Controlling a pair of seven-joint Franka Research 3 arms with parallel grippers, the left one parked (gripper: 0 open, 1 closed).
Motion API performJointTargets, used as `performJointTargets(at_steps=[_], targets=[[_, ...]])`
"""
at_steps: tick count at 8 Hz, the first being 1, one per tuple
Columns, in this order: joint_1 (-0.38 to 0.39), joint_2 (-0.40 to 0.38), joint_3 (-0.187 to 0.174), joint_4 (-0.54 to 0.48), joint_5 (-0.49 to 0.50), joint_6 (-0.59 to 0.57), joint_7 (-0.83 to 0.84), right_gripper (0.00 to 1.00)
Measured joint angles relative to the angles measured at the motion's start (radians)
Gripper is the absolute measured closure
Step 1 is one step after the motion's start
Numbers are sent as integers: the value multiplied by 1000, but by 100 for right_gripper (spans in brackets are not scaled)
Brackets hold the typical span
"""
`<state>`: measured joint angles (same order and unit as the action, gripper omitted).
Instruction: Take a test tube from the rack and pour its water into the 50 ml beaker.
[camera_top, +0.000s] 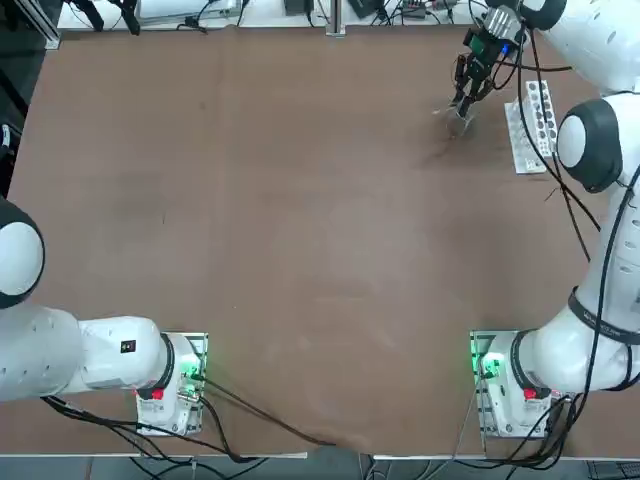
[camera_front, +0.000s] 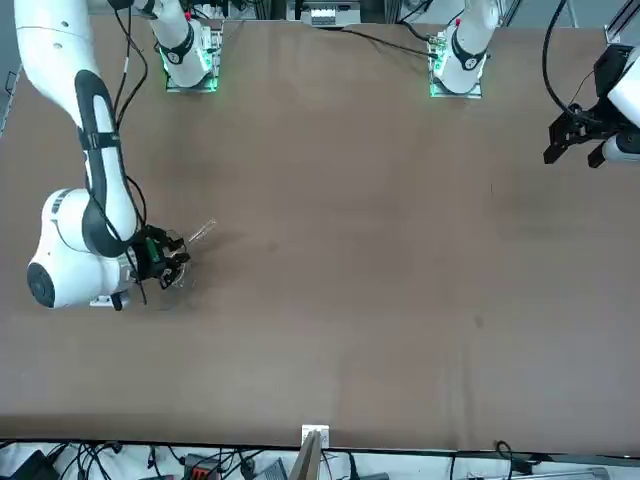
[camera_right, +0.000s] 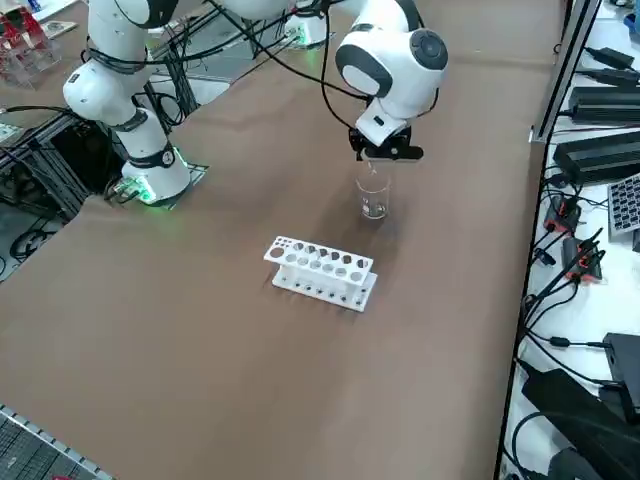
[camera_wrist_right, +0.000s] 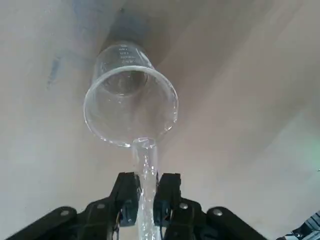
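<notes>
- Right gripper (camera_wrist_right: 145, 192), upper right of the top view: jaws pinching the test tube (camera_wrist_right: 145, 170), tilted, mouth at the 50 ml beaker (camera_wrist_right: 130, 102) rim.
- Rack (camera_top: 532, 125) beside it, near the table (camera_top: 300, 230) edge; open tabletop elsewhere.

Brown table (camera_right: 200, 300) with white rack (camera_right: 320, 272) near upright clear beaker (camera_right: 374, 197).

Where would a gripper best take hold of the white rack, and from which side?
Take the rack across its short width, near the middle of its length, coming straight down from above. It is a long narrow block lying flat, with open table along both long sides. The right gripper is shut on the test tube.
</notes>
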<state>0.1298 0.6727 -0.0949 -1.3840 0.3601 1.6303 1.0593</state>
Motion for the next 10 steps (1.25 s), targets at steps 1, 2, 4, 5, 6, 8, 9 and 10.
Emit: performJointTargets(at_steps=[1,2,4,5,6,8,9,10], targets=[[8,-1,1,1,-43,0,40,80],[21,-4,1,8,-118,0,111,80],[65,-15,2,35,-281,0,283,80],[90,-20,2,51,-344,2,369,80],[110,-32,2,79,-404,-11,441,80],[136,-67,2,133,-587,-116,516,80],[149,-76,2,148,-702,-156,538,80],[158,-79,1,152,-804,-195,563,80]])
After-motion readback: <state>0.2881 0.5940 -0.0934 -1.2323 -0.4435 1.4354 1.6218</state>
